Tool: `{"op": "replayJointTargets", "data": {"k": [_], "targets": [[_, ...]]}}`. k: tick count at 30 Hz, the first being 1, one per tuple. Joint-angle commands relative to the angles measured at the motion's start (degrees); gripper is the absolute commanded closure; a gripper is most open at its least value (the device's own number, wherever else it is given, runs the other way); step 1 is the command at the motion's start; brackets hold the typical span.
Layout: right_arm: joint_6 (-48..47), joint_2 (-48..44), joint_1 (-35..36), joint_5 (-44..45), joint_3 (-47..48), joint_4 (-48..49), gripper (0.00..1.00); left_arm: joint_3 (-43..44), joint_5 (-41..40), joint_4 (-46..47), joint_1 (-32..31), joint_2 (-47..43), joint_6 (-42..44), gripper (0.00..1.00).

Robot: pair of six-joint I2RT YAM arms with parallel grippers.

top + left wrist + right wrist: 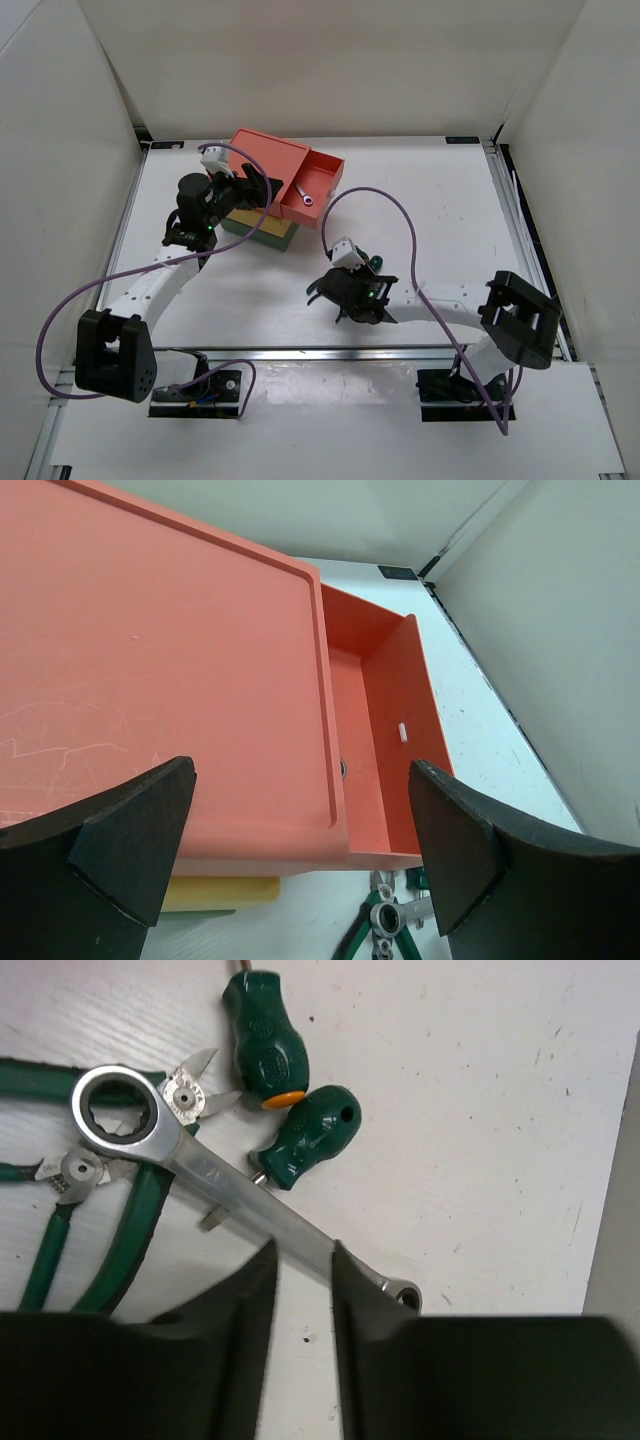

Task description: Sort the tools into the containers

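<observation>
The right jaws are opening above the wrench (215,1175), which lies on the pliers (138,1222) ahead; the left jaws are wide open.

White counter (440,200) with a faint grain, boxed in by plain white walls (330,60) at the back and both sides, metal rail (290,351) along the near edge — soft, even light from above
</observation>
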Motion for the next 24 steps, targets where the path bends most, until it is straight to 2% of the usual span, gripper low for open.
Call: {"op": "replayJointTargets", "data": {"k": [1,5,11,16,24], "targets": [[-5.09,-0.91,-0.08,1.82,2.06,1.39,0.62,-0.67,0.62,-6.98,0.14,0.44,-0.24,0.01],[-12.99,0.94,0.8,0.42,1.81,2.09,0.54,-0.67,0.53,-7.16,0.14,0.27,-0.41,0.01],[-21.26,1.29,1.76,1.11,-3.29,8.42,0.52,-0.76,0.79,-7.07,0.23,0.27,-0.59,0.01],[-23.83,1.19,1.24,-1.0,-8.74,15.62,0.48,-0.76,1.67,-6.46,0.05,0.79,-0.76,0.01],[-25.32,7.26,0.8,0.06,-9.45,22.03,0.46,-0.94,1.67,-6.37,0.05,0.97,-0.76,0.01]]}}
